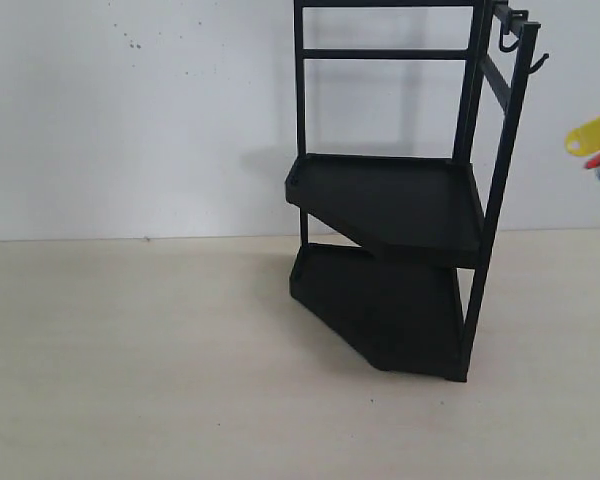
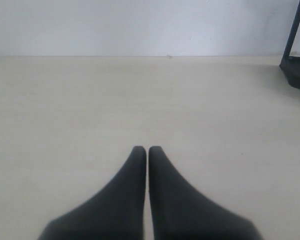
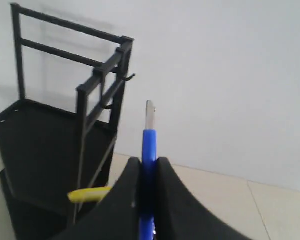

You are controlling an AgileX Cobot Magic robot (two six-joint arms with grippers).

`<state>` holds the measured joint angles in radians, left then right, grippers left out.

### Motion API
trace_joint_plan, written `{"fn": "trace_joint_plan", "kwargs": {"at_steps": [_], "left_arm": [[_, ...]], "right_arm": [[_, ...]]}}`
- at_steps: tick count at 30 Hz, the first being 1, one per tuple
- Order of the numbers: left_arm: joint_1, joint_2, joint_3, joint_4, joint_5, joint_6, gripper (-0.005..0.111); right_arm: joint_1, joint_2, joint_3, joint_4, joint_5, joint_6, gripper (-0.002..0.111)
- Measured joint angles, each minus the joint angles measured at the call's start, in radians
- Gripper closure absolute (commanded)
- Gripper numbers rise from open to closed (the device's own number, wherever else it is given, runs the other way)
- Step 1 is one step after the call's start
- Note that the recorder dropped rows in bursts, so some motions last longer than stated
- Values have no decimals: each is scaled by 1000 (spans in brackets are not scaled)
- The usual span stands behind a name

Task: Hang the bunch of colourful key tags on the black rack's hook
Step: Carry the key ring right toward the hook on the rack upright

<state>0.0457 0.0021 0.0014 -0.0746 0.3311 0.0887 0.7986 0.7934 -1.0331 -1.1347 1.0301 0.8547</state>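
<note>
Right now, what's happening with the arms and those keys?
Left gripper shut, empty. Right gripper shut on the colourful key tag bunch, aloft beside the black rack. Hook bare, nothing seen between.

A plain white matte wall (image 1: 130, 130) is rising behind a pale beige, faintly grained flat surface (image 1: 130, 350). Soft, even light is falling across both.

You get soft, even, fairly bright light in all three views, with no glare. In the exterior view the rack (image 1: 390, 200) casts a pale grey shadow leftward onto the wall (image 1: 130, 100) and a faint one on the table (image 1: 130, 350) beside its base. The fingers (image 2: 120, 205) of the left gripper (image 2: 147, 149) blur toward the picture's edge. Your right wrist view is hazy overall: the right gripper (image 3: 149, 161) is a dark, unfocused mass and the key tag bunch (image 3: 149, 145) looks soft.
</note>
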Motion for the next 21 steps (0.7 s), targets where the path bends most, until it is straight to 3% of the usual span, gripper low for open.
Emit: {"fn": "trace_joint_plan", "kwargs": {"at_steps": [2, 5, 8, 10, 12, 14, 17, 21], "left_arm": [[0, 0, 0, 0, 0, 0, 102], [0, 0, 0, 0, 0, 0, 102], [0, 0, 0, 0, 0, 0, 102], [0, 0, 0, 0, 0, 0, 102], [0, 0, 0, 0, 0, 0, 102], [0, 0, 0, 0, 0, 0, 102], [0, 0, 0, 0, 0, 0, 102], [0, 0, 0, 0, 0, 0, 102]], "right_arm": [[0, -12, 0, 90, -45, -205, 108], [0, 7, 2, -5, 62, -56, 108], [-2, 3, 2, 66, 40, -272, 108], [-25, 9, 5, -55, 55, -46, 108], [-31, -7, 5, 1, -39, -131, 108], [-41, 31, 3, -83, -32, -68, 108], [-149, 77, 3, -122, -104, -6, 108], [-353, 118, 3, -7, -232, -11, 108]]}}
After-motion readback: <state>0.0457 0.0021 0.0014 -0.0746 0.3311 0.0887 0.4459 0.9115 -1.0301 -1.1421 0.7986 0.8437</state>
